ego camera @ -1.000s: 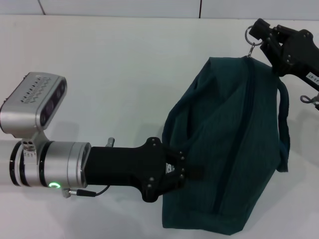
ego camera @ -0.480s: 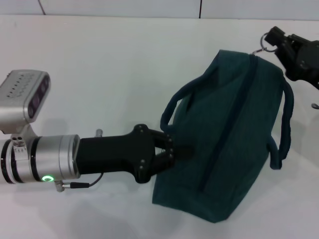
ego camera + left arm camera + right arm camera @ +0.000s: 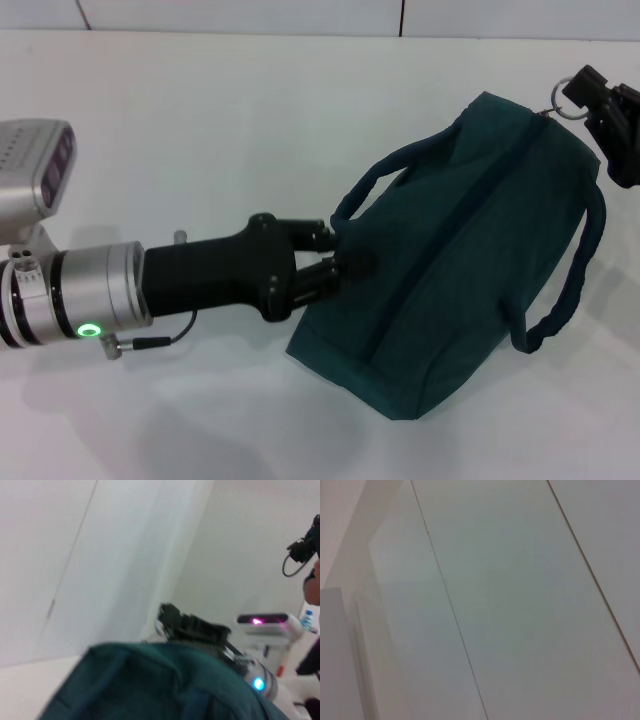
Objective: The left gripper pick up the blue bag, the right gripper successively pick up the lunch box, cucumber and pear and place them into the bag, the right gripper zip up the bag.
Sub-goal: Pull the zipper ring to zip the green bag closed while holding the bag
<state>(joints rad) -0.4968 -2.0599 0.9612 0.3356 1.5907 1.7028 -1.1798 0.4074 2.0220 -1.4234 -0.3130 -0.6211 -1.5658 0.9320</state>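
On the white table, the blue bag is seen lying tilted with its zipper apparently drawn shut along the top, none of the food being visible outside it. Its near end is being released by the opening left gripper, while the ring pull at the far corner is clamped in the right gripper, whose black body also shows beyond the teal fabric in the left wrist view. For the closing pull to be finished well, the ring should be drawn straight along the zipper line against a firmly braced near end, and the right grip should not be released until the seam is judged fully shut.
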